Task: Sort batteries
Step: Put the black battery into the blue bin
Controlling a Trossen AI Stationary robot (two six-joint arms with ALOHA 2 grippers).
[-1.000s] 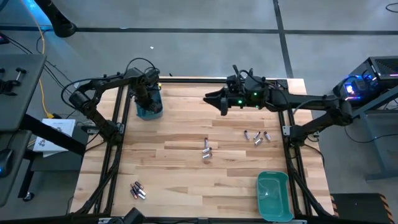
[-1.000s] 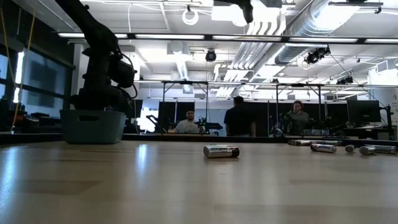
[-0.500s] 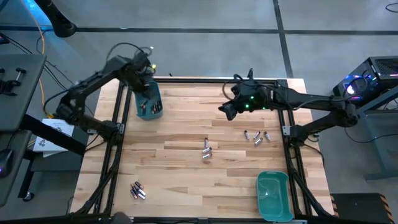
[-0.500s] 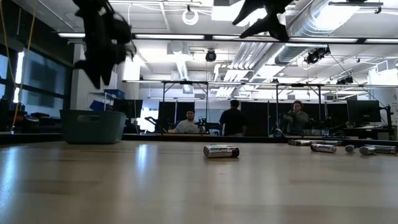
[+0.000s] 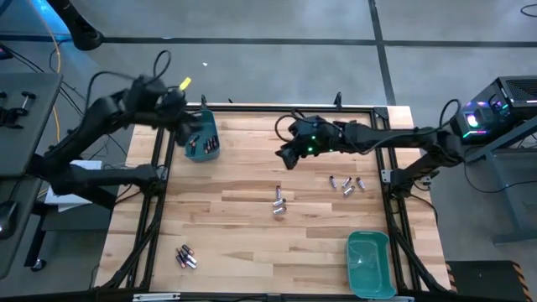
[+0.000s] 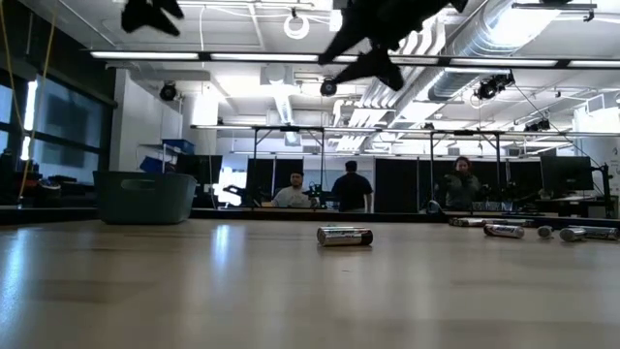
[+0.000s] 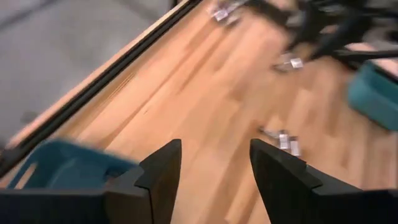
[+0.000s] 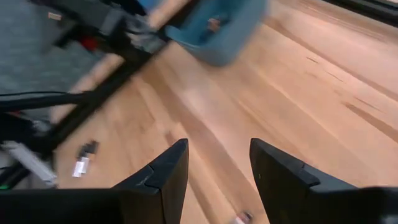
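Legible text, labels, brands, numbers, signs: none in any view. The batteries (image 5: 279,201) on the table (image 5: 252,243) show only markings too small to read, and the paper sheet (image 5: 74,174) beside the table's left edge carries print that cannot be made out.

Left gripper (image 5: 186,127) hangs high at the tabletop's far left corner, fingers (image 7: 163,171) parted with nothing between them (arm folded back off the left edge). Right gripper (image 5: 286,157) reaches in from the right edge, up over the far middle of the tabletop, fingers (image 8: 171,171) spread apart, empty too.
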